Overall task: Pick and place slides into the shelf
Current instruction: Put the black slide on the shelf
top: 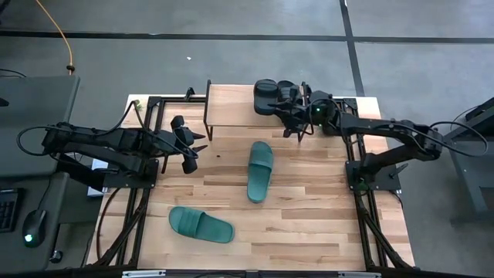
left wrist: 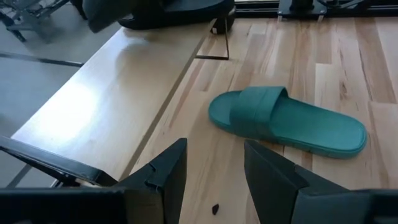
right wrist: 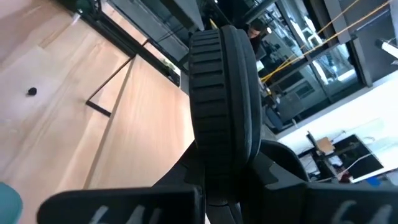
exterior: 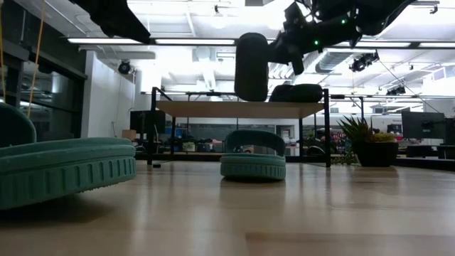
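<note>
The shelf (top: 231, 104) stands at the table's far edge, its plank top on thin black legs (exterior: 213, 108). One black slide (exterior: 297, 92) lies flat on the plank's right part. My right gripper (top: 293, 108) is shut on the second black slide (exterior: 251, 67) over the plank. Two teal slides rest sole-down on the table: one in the middle (top: 260, 170), one near the front left (top: 201, 225). My left gripper (left wrist: 214, 168) is open and empty, left of the shelf's near left corner (top: 193, 147). My right gripper pinches the black slide at one end (right wrist: 227, 158) between its two fingers, one finger on each broad face. The ribbed side edge (right wrist: 221, 81) faces the wrist camera. The slide stands steeply on end over the plank; whether its lower end (exterior: 251, 98) touches the plank, I cannot tell.
The plank's left half (left wrist: 112, 93) is bare. Black metal frames (top: 147, 147) run along the table's left and right sides. A small dark speck (left wrist: 214, 208) lies on the table near my left gripper. Bare tabletop (top: 324, 216) lies at the front right.
</note>
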`<control>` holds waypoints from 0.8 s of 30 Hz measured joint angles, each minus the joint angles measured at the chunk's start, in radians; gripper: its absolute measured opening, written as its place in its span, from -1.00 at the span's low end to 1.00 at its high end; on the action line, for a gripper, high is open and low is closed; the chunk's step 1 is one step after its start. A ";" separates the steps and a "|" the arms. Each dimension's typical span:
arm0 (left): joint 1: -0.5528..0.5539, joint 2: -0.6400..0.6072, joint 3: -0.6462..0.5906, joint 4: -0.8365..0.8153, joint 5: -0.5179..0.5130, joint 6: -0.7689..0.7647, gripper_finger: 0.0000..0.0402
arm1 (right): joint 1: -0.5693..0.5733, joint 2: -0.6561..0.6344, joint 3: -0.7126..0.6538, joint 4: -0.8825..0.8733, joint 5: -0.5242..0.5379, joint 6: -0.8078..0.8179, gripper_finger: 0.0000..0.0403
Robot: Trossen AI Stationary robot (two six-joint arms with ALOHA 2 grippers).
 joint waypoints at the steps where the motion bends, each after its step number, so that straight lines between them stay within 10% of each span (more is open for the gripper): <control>1: 0.000 0.000 0.000 0.002 0.000 0.000 -0.29 | -0.004 0.007 0.000 0.007 -0.006 0.007 -0.87; 24: 0.000 0.000 0.000 0.014 0.000 0.015 -0.29 | -0.012 0.071 0.001 0.001 0.049 0.062 -0.72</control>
